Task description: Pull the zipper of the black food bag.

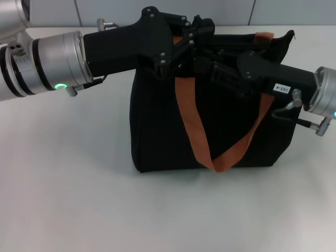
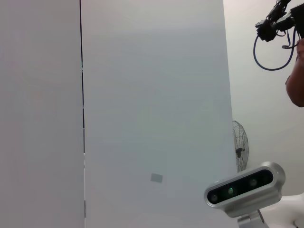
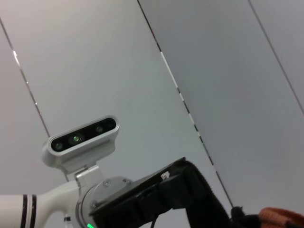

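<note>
The black food bag stands upright in the middle of the white table. One orange-brown strap hangs in a loop down its front, and the second strap shows at the top right rim. My left gripper reaches in from the left to the bag's top edge. My right gripper reaches in from the right, just below and in front of it, against the bag's upper front. The two black gripper bodies overlap and hide the bag's top. The zipper is hidden. A bit of orange strap shows in the right wrist view.
The white table spreads around the bag. A grey panelled wall runs behind it. The wrist views face that wall and the other arm's wrist camera. A fan stands far off.
</note>
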